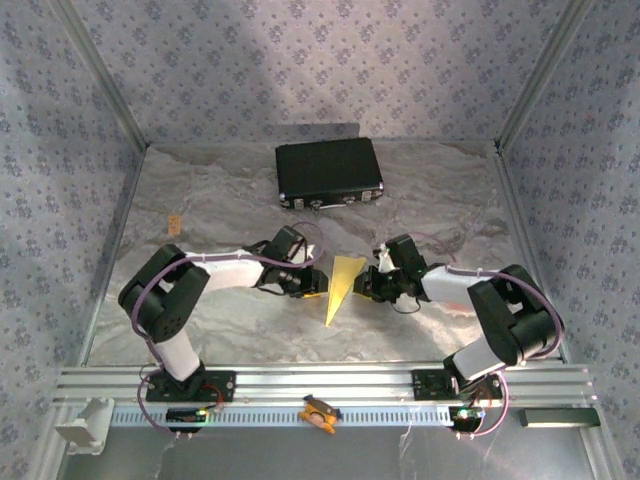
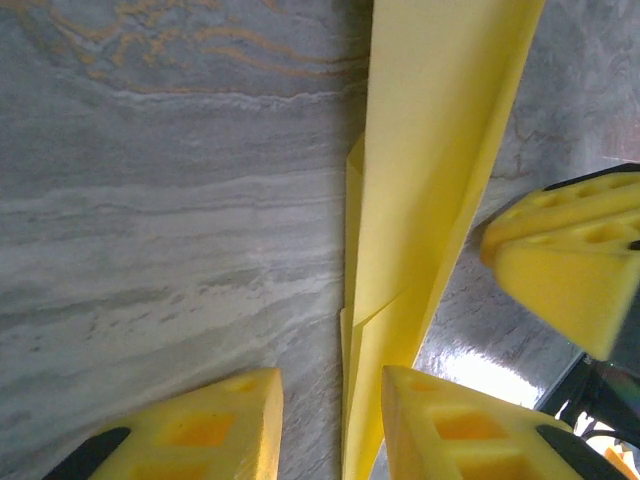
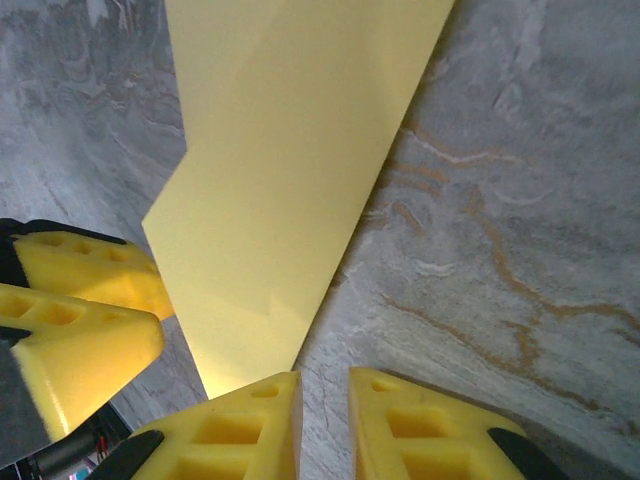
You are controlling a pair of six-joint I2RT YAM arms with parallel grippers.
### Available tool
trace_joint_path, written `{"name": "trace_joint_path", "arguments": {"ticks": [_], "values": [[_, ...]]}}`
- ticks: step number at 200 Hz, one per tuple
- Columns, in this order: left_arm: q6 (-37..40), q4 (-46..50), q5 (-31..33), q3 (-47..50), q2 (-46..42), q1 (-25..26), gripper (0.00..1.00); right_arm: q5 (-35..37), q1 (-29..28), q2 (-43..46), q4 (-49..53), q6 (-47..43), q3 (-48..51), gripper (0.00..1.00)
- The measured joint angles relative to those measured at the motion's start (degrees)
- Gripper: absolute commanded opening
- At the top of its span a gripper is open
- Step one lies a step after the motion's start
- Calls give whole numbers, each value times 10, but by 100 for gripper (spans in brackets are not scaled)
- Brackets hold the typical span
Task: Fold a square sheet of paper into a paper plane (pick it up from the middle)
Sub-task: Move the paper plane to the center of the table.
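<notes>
**1. Paper plane.** The paper plane lies on the tabletop just below the centre of the top view, between the two pincers. Its broad end points toward the top of the frame and its sharp nose toward the bottom.

**2. Left pincer.** In the top view, the left pincer sits at the left edge of the plane. In the left wrist view, its yellow fingers stand apart at the bottom of the frame. A folded edge of the plane rises out of the gap toward the top centre, close against the finger at lower right. We cannot tell whether that finger touches the paper. The finger at lower left is clear of it, with bare tabletop alongside.

**3. Right pincer.** In the top view, the right pincer sits at the right edge of the plane. In the right wrist view, its fingers stand slightly apart, and a narrow strip of tabletop shows in the gap. Nothing is clamped. A narrowing corner of the paper ends at the tip of the finger at lower left.

**4. Other items.** A black case lies flat at upper centre, well apart from the plane. A small orange clip rests on the rail at bottom centre.
</notes>
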State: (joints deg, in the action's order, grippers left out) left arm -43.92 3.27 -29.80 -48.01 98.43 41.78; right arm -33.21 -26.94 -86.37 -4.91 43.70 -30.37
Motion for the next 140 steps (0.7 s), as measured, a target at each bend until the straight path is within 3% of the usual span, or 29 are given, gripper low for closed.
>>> {"name": "trace_joint_path", "arguments": {"ticks": [140], "values": [[-1,-5,-28,-25,45,18,22,-22,-19,-35,-29,5,-9,20]]}}
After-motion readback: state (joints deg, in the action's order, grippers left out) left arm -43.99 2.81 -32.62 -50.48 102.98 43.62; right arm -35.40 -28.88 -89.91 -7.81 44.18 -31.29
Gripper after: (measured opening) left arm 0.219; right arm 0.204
